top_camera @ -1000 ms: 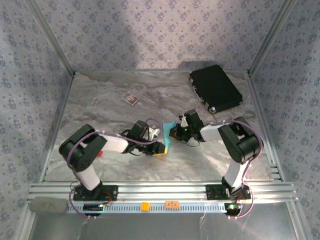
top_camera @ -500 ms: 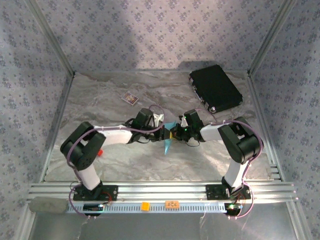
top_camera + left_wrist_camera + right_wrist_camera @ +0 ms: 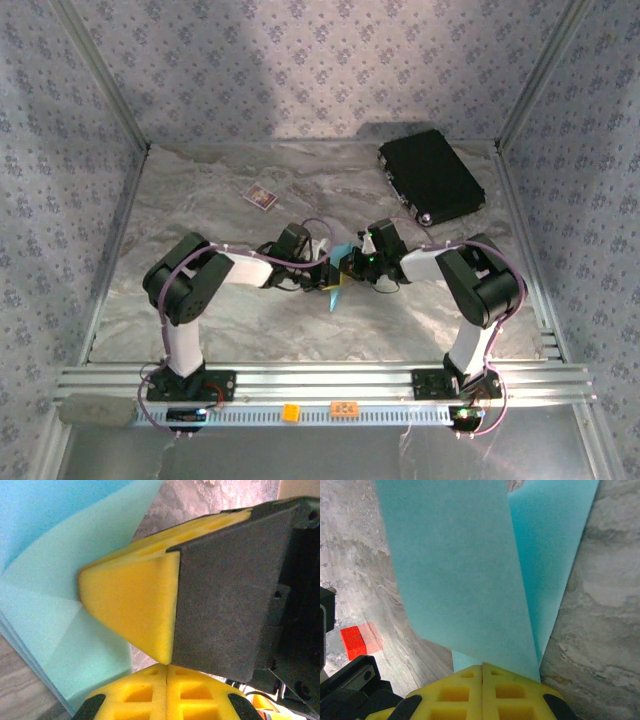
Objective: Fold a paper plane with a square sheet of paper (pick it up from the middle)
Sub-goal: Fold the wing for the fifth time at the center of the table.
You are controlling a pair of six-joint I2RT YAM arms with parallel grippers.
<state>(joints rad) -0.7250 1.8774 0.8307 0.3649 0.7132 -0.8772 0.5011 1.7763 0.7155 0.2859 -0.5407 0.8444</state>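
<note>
Top camera: high, behind arm bases [image 3: 190, 385], looking down toward far wall [image 3: 320, 70], whole table [image 3: 250, 325] in frame. Left wrist camera: very near, over own left claw [image 3: 166, 669], facing blue paper [image 3: 45, 545]. Right wrist camera: equally near, over right claw [image 3: 483, 669], facing same paper. Shared: paper at mid-table.

Left tool [image 3: 326, 272] comes in from near-left of right tool [image 3: 352, 268], now just beside it, jaws part-open → shut. Left elbow swings twd right tool too. Btwn them, square sheet of paper [image 3: 335, 291] looks narrower.
</note>
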